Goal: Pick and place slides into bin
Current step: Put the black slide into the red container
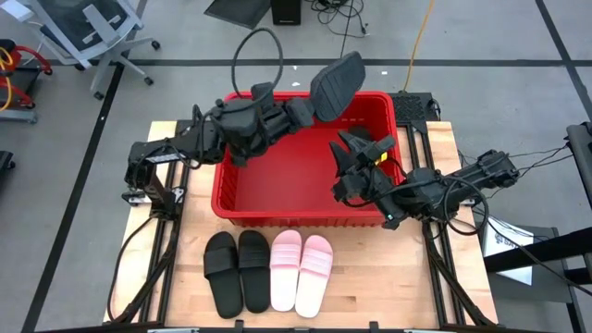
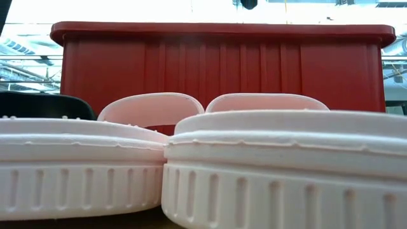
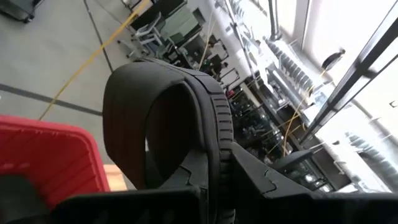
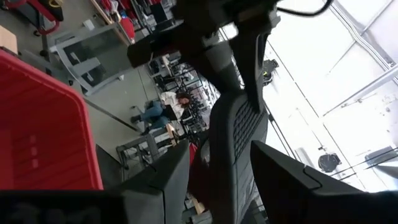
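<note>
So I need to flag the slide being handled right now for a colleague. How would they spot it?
Start at the red bin in the middle of the table. Above its far rim, the left hand is shut on a black slide, held up in the air. Unlike the black and pink pairs lying flat on the table in front of the bin, it is lifted and tilted.

Bin [image 1: 277,199] at table centre; four slides [image 1: 268,268] in a row at its 6 o'clock; one slide [image 1: 336,85] raised over its 12 o'clock rim.
</note>
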